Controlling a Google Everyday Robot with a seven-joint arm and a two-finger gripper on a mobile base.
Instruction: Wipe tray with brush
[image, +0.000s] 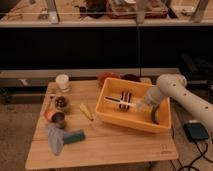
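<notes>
Now, wiping inside the yellow-orange tray (109, 114) on the wooden table (100, 146)
Best to press the brush (119, 101) flat on the tray floor, sweep long strokes, avoid the striped dark block (125, 94) and green curved piece (155, 117). Reaching in from the side, forearm (187, 102) sloping down, gripper (142, 105) well above the tray floor at the brush's end; cannot tell whether clamped on it
</notes>
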